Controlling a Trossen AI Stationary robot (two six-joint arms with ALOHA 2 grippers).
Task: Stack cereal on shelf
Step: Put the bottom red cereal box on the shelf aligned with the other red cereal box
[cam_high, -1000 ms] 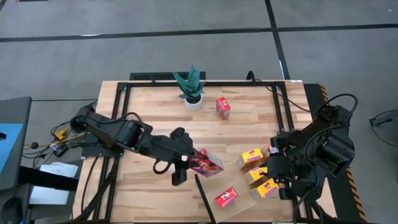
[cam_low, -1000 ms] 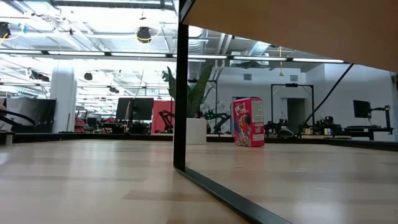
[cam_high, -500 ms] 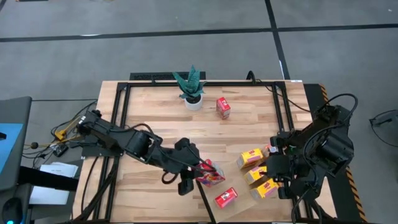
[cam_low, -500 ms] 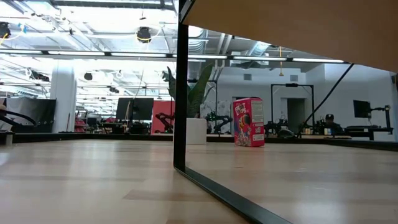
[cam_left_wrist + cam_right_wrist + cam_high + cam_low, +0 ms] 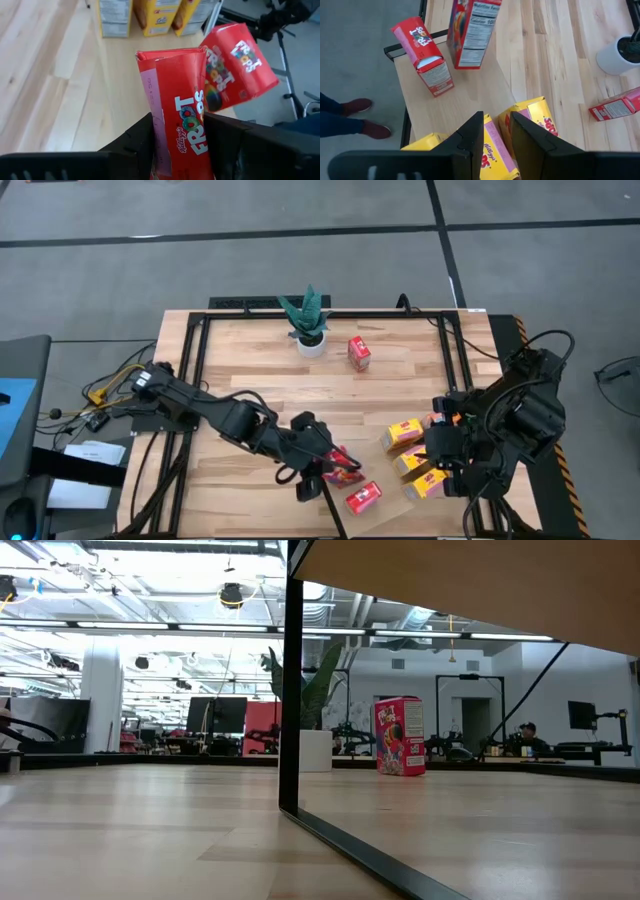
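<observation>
Task is looking roughly halfway. The left claw (image 5: 322, 477) is gripping a red Froot Loops box (image 5: 181, 117), fingers pressing on both narrow sides, and is holding it over the front of the shelf (image 5: 470, 95), just beside a second red Froot Loops box (image 5: 363, 497) that is sitting tilted on the shelf. Three yellow cereal boxes (image 5: 404, 434) are already sitting on the shelf at its right end, close together. The right claw (image 5: 495, 131) is hanging right over them, fingers partly open with no box between them.

Still left, by my reading: the held box is not yet set down, and one more red cereal box (image 5: 359, 353) is standing alone on the desk (image 5: 250, 370) at the back, near the potted plant (image 5: 309, 323), well apart from the shelf. Boxes on the shelf are lying loose rather than neatly stacked.

Hard to make out: in the high view the left claw is covering most of the held box, so whether it is touching the shelf is unclear. The low view is showing only the shelf underside, a dark leg, the far red box and plant; a person is sitting far behind.
</observation>
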